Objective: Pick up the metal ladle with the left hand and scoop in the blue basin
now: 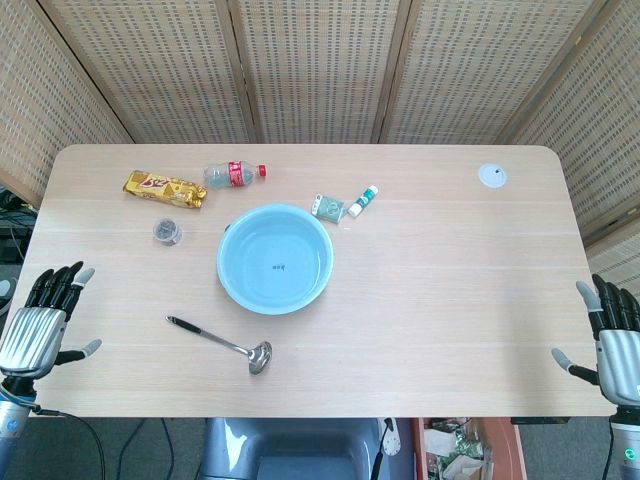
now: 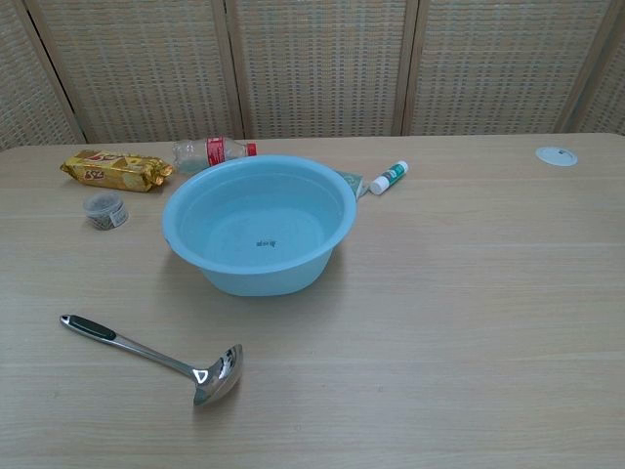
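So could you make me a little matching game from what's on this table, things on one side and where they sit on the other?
Things:
1. metal ladle
2. blue basin
3. plastic bottle
4. white disc

Places:
a. far right part of the table, alone
b. middle of the table
c. lying beside the yellow snack packet, behind the basin
d. near edge, in front of the basin

Pairs: 1-d, 2-b, 3-c, 4-a
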Controlling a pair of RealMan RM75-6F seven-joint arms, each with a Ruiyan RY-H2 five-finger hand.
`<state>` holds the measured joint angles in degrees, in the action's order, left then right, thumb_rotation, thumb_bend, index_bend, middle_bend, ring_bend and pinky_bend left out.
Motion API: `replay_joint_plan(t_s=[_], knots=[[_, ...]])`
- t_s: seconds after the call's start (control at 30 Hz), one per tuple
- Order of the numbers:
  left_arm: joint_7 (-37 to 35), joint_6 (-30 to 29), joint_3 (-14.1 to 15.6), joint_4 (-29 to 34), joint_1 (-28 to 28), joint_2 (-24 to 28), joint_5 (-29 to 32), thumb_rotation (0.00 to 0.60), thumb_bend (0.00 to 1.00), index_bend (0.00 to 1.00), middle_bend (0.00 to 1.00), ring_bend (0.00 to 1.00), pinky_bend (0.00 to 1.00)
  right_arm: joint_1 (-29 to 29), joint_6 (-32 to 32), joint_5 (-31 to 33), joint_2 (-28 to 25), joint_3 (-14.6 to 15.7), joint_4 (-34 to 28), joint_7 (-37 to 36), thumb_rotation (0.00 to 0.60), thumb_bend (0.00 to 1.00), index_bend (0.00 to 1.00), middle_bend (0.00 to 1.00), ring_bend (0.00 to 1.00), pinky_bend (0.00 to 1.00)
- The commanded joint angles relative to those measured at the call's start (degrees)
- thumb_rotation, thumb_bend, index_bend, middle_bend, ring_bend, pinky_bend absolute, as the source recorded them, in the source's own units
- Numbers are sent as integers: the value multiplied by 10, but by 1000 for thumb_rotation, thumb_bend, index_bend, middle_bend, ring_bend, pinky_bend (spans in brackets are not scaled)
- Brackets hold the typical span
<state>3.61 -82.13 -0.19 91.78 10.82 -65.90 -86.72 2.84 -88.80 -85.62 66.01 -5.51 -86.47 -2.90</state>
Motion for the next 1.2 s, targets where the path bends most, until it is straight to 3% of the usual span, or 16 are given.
replay_joint_plan(t_s=[0.03,0.37,0.43,0.5,0.53,0.6,0.7,0.83,1.07,1.2], knots=[[2,0,0,3,-1,1,1,600,112,0,0,0,0,0,0,0,-1,0,-1,-1,600,0,0,0,0,0],[12,21,0,1,4,0,6,600,114,0,1,0,0,-1,3,2,-5,0,-7,-10,600,0,0,0,0,0],[14,39,1,-3,11,-2,10,600,116,0,183,81,5,-2,2,1,-6,0,-8,-11,600,0,0,0,0,0],[9,59,1,-7,20,-4,14,600,118,0,521,339,169,-2,2,0,-7,1,-9,-11,600,0,0,0,0,0],[0,74,-2,-16,29,-10,16,600,118,0,674,517,343,-2,3,0,-7,1,-9,-11,600,0,0,0,0,0],[-10,87,-10,-48,43,-33,14,600,117,0,822,726,684,-2,4,2,-8,1,-11,-12,600,0,0,0,0,0],[-9,102,-14,-103,61,-71,5,600,118,0,949,883,905,-2,4,2,-8,0,-12,-14,600,0,0,0,0,0],[25,157,-2,-173,102,-107,-22,600,117,18,997,944,991,-1,5,0,-8,2,-14,-13,600,0,0,0,0,0],[49,270,7,-186,166,-114,-24,600,117,266,1000,969,1000,2,17,3,-10,4,-17,-10,600,0,0,0,0,0],[44,303,6,-205,187,-128,-17,600,118,329,1000,969,1000,3,22,5,-11,5,-19,-10,600,0,0,0,0,0]])
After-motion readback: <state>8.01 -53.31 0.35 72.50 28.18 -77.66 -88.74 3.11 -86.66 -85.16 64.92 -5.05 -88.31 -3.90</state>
